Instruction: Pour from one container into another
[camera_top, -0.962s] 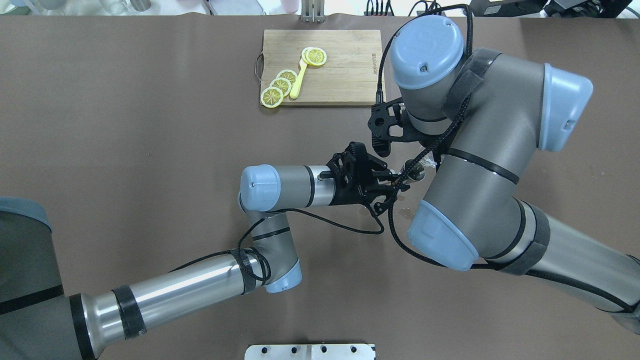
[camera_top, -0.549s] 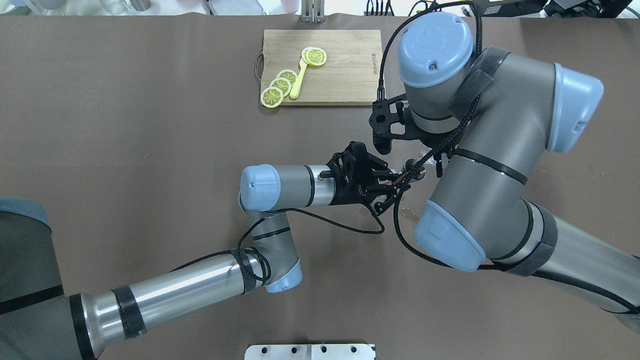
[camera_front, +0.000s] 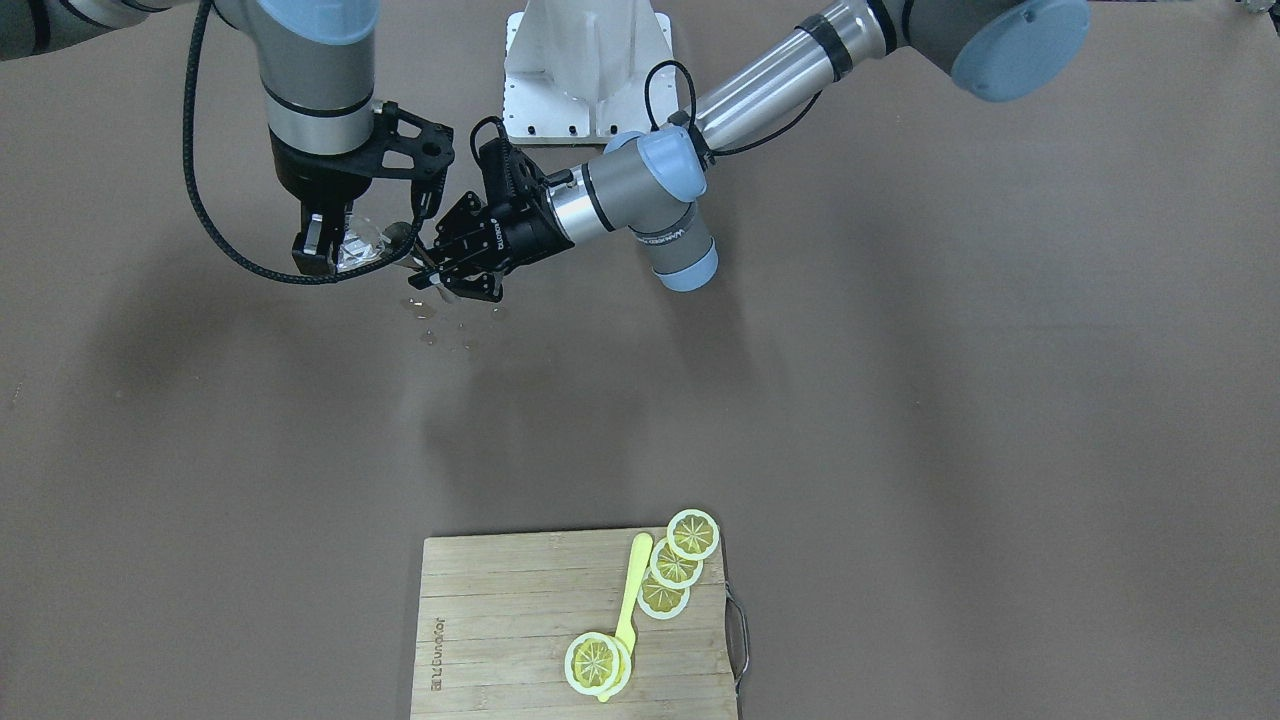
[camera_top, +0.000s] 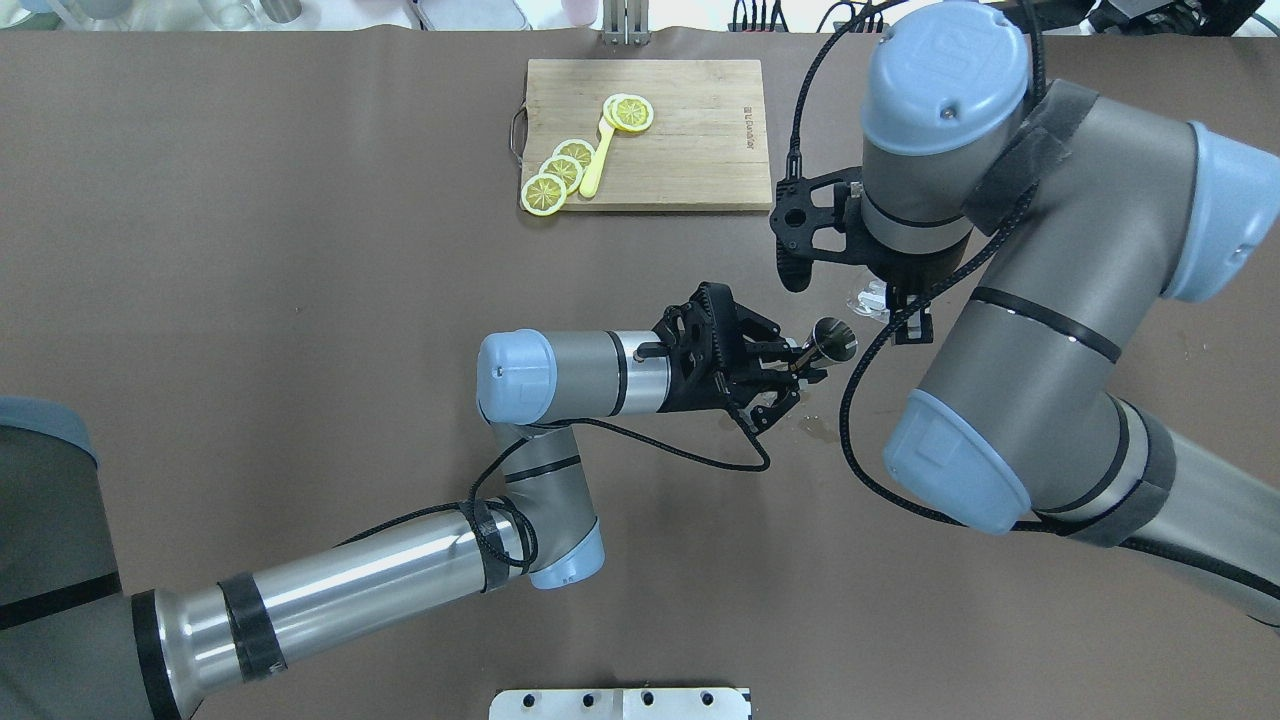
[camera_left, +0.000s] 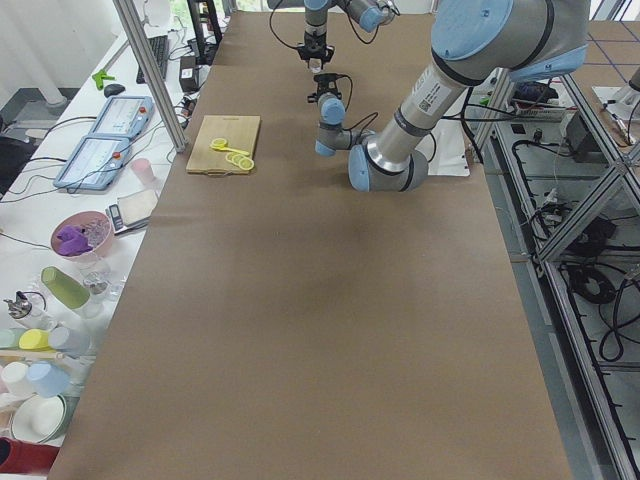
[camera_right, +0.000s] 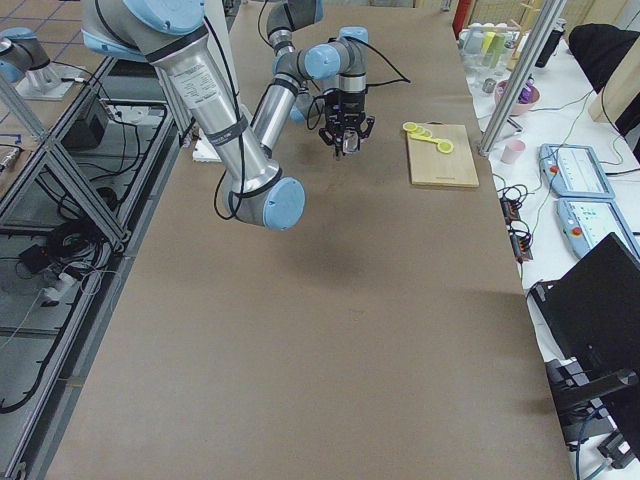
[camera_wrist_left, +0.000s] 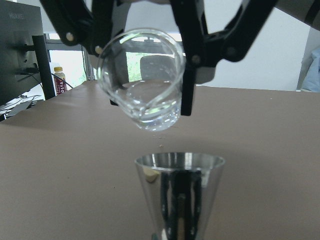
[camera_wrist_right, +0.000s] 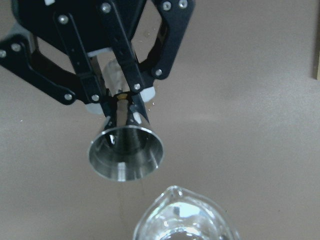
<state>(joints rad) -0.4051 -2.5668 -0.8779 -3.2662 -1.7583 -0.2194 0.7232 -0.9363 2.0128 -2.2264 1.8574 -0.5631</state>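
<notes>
Near the middle of the table (camera_top: 300, 300), your left gripper (camera_wrist_right: 121, 100) clamped the jigger (camera_wrist_right: 126, 152) at its waist. Just right of it, your right gripper (camera_front: 352, 243) pinched the tilted glass (camera_wrist_left: 142, 80).

Brown-covered table (camera_top: 300, 250), cluttered side bench (camera_left: 25, 240), bright window (camera_wrist_left: 70, 62), grey floor (camera_right: 130, 400)

One jigger (camera_top: 831, 341), one glass (camera_wrist_left: 141, 77), one cutting board (camera_top: 690, 135)

Jigger (camera_front: 403, 238) in left claw (camera_front: 428, 264), just beside glass (camera_front: 357, 238) in right claw (camera_front: 340, 252).
</notes>
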